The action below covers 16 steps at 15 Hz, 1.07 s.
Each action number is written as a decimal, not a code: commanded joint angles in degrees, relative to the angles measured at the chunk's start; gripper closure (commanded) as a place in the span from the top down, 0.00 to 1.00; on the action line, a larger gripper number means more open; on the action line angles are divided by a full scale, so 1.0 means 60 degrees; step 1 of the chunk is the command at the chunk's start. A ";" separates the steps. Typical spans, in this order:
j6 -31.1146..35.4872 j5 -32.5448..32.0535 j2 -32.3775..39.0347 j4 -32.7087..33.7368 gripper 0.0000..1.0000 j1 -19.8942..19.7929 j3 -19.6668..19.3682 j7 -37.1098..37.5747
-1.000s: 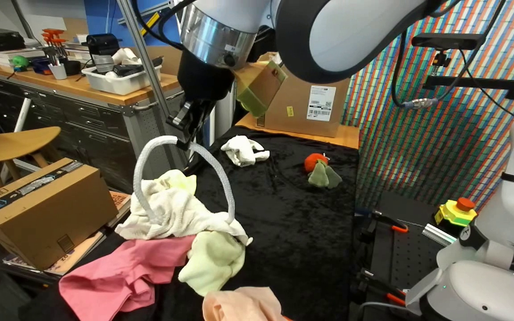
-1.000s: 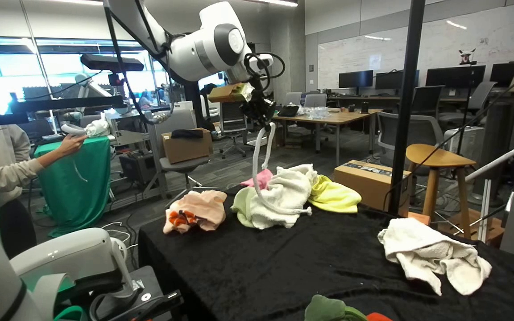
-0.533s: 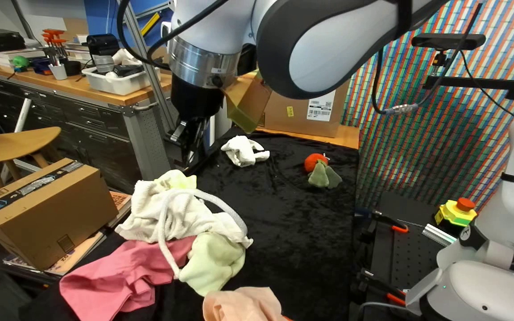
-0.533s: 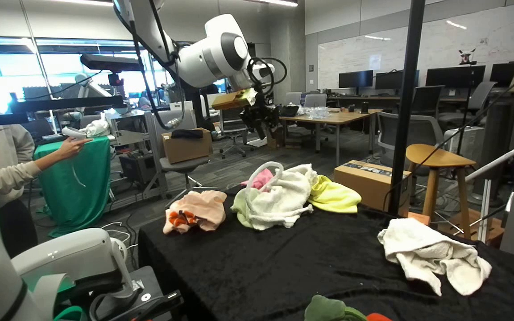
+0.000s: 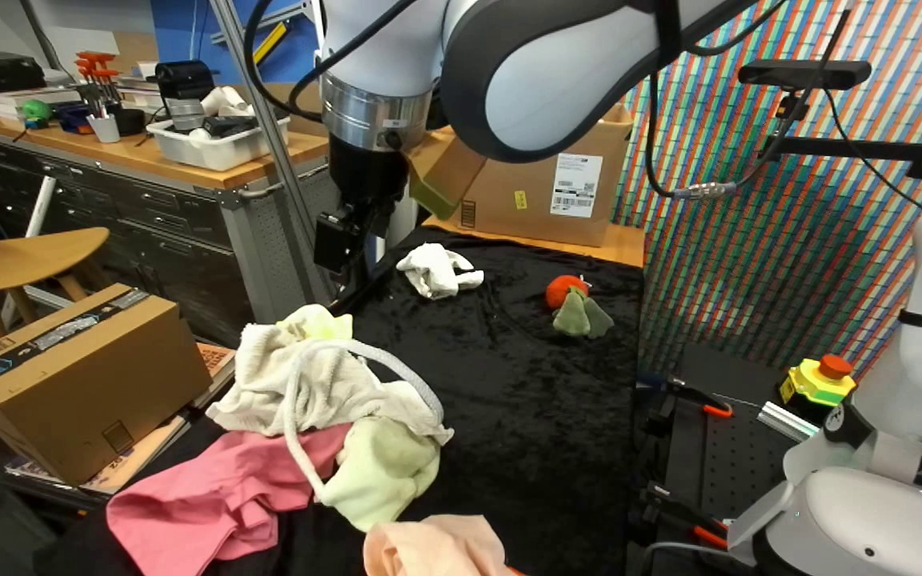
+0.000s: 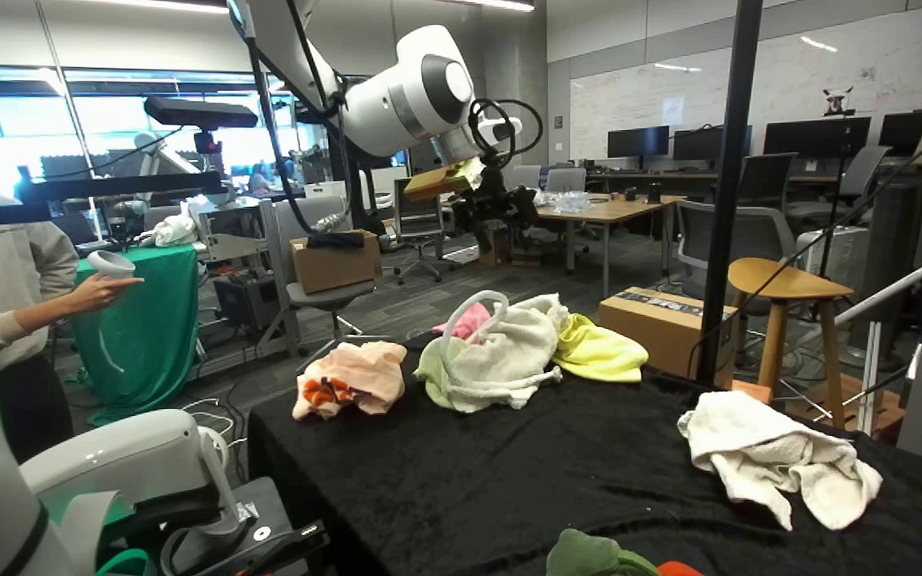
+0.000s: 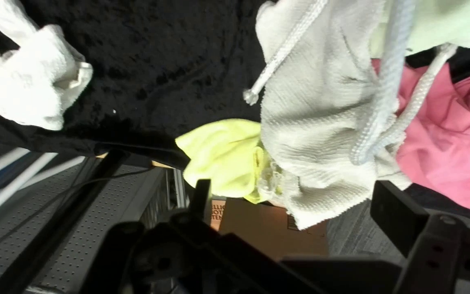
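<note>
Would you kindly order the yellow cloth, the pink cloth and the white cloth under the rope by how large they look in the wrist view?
Largest: white cloth under the rope
Next: pink cloth, cut off at the right edge
Smallest: yellow cloth

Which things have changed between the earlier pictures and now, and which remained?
The gripper has opened and let go of the rope, which has dropped to a lower arch over the white towel and pink cloth. The arm has shifted right in an exterior view, and the person's hand has lowered. The yellow cloth and taped cardboard box stayed as they were.
</note>
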 commanded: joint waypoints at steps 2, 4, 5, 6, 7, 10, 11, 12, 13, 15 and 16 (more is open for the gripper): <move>-0.0309 -0.0012 -0.0170 -0.0138 1.00 -0.0412 -0.0643 0.0294; -0.0311 -0.0015 -0.0153 -0.0215 1.00 -0.0673 -0.0938 0.0240; -0.0257 -0.0113 -0.0073 -0.0220 1.00 -0.0795 -0.1085 0.0296; -0.0266 0.0028 -0.0112 -0.0277 1.00 -0.0986 -0.1230 0.0097; -0.0172 -0.0046 -0.0006 -0.0278 1.00 -0.1123 -0.1375 0.0113; -0.0073 0.0131 0.0191 -0.0289 1.00 -0.1624 -0.1775 -0.0212; 0.0013 0.0076 0.0337 -0.0262 1.00 -0.1745 -0.1895 -0.0219; 0.0013 0.0129 0.0454 -0.0227 1.00 -0.1883 -0.2007 -0.0355; 0.0086 0.0147 0.0606 -0.0193 1.00 -0.1985 -0.2098 -0.0429; 0.0247 0.0240 0.0961 -0.0138 1.00 -0.2175 -0.2252 -0.0668; 0.0341 0.0329 0.1107 -0.0135 1.00 -0.2257 -0.2302 -0.0870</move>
